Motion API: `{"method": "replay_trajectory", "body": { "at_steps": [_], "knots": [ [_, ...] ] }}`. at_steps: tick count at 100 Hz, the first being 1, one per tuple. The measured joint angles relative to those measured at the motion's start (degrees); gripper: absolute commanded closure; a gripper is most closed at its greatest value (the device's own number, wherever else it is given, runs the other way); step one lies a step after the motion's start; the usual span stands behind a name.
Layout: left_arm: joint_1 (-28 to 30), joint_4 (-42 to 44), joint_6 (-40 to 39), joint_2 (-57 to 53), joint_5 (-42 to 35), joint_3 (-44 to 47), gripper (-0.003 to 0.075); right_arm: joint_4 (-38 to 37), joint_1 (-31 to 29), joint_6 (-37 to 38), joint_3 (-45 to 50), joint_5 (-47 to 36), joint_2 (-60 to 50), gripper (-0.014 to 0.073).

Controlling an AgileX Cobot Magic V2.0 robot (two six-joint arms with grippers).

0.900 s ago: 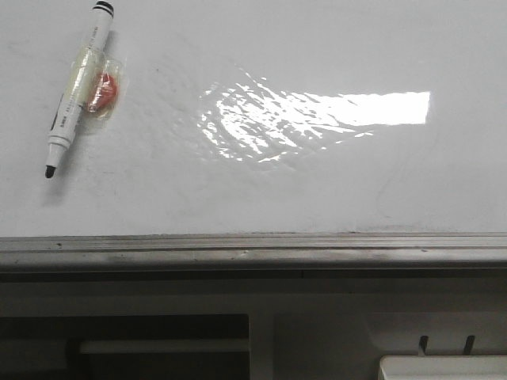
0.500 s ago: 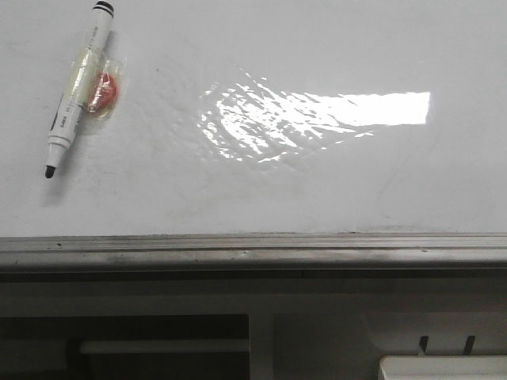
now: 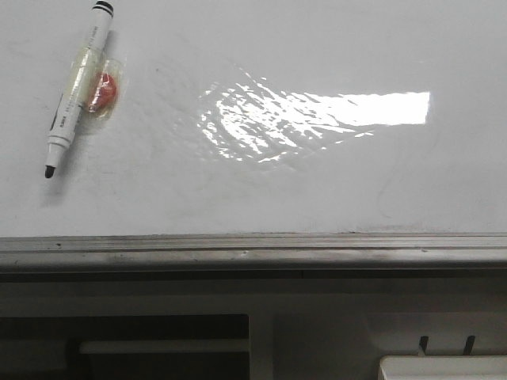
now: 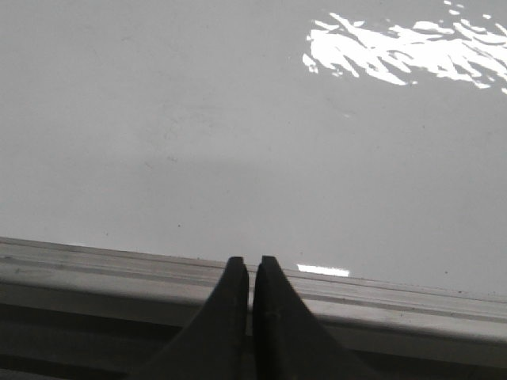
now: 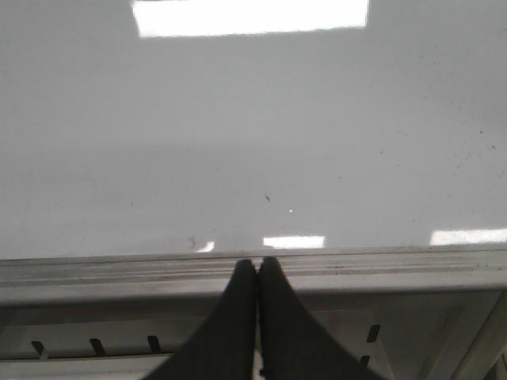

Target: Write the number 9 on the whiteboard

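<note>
The whiteboard [image 3: 261, 190] is glossy white with a bright glare patch and faint smudges; no number 9 shows on it. A white marker [image 3: 77, 89] with black cap and tip lies on it at the far left, a clear wrap with a red piece [image 3: 103, 89] taped to its side. Neither gripper shows in the front view. In the left wrist view my left gripper [image 4: 251, 261] is shut and empty over the grey edge rail [image 4: 119, 265]. In the right wrist view my right gripper [image 5: 256, 263] is shut and empty over the rail [image 5: 396, 265].
The grey metal rail [image 3: 253, 249] runs along the board's near edge. Below it sit a dark recess with a white bar [image 3: 158, 346] and a white box corner [image 3: 444, 368] at the lower right.
</note>
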Motion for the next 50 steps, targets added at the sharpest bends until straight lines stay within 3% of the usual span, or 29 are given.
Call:
{"method": "replay_trajectory", "body": {
  "at_steps": [50],
  "knots": [
    [0.0, -6.1, 0.0, 0.0, -2.3, 0.0, 0.074, 1.1, 0.0, 0.0, 0.0, -5.5, 0.0, 0.0664]
  ]
}}
